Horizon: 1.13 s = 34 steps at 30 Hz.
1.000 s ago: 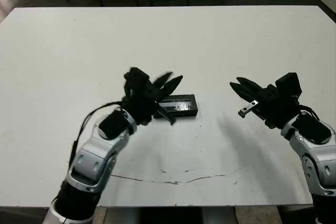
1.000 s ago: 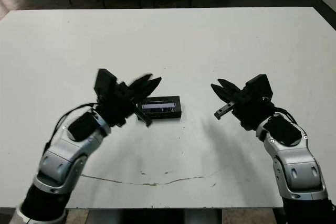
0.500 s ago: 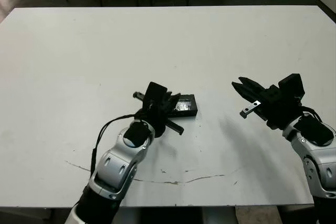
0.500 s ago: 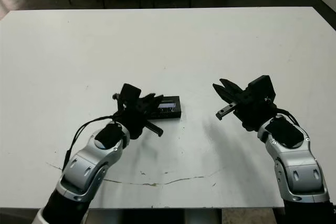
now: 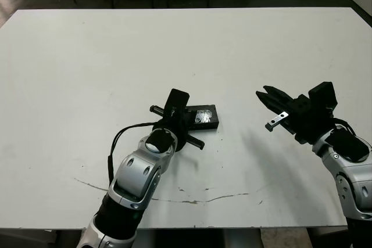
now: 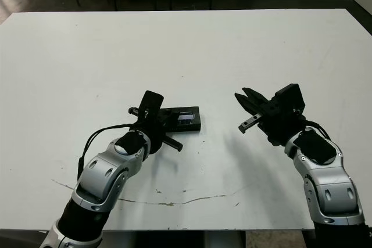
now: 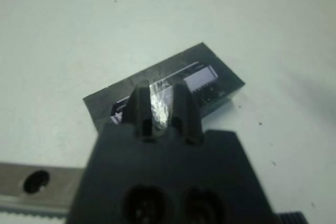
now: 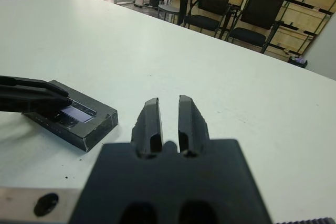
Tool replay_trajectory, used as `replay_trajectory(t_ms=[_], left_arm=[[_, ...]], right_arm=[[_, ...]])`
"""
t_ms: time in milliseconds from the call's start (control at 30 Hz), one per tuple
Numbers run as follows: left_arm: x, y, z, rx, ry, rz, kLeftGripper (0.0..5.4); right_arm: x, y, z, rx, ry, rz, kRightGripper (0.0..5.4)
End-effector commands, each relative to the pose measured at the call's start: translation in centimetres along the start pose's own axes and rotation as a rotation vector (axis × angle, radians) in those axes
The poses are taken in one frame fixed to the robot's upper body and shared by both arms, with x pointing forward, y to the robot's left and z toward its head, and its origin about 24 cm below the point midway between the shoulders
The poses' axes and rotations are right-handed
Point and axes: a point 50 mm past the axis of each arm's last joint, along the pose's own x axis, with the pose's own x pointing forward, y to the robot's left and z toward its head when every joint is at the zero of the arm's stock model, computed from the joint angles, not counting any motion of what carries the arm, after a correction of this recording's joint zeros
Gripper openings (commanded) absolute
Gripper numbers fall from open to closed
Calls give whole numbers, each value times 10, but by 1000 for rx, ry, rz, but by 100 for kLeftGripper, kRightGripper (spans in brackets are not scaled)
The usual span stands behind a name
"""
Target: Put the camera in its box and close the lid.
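Now the left gripper (image 7: 159, 109) is down on the lid (image 5: 204, 117), fingers nearly together with only a narrow gap showing the silvery strip between them; they rest on the lid's top and grip nothing. The lid sits closed on the box (image 8: 89, 129), which lies flat on the white table (image 5: 87, 56) just left of centre, at about two o'clock from the left wrist. The camera cannot be seen. Over at three o'clock from the box, well apart, the right gripper (image 8: 168, 119) hangs above the table, fingers close with a slim slit, holding nothing.
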Motion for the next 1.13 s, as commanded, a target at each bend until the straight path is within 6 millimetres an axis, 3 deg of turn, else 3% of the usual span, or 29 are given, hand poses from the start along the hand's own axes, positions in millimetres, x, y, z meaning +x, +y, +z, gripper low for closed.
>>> replay_trajectory(t_ms=[33, 300, 467, 600, 767, 900, 1133], left_arm=[[-3, 2, -27, -29, 138, -29, 2], [-38, 31, 2, -70, -180, -87, 2], [-66, 76, 24, -146, -421, -35, 2], [-82, 107, 32, -66, -557, 124, 2], [-85, 126, 22, 34, -649, 352, 2], [-77, 130, 2, 59, -674, 498, 2], [-65, 129, -20, 1, -635, 539, 2]], right_arm=[[-2, 2, -5, 15, 19, 1, 0], [-3, 3, -2, 51, -17, -49, 0], [-2, 7, -1, 69, -104, -139, 0], [3, 14, 1, 3, -189, -219, 0], [14, 18, 3, -13, -230, -271, 0], [24, 18, -4, -90, -227, -325, 0], [30, 15, -15, -101, -170, -381, 0]])
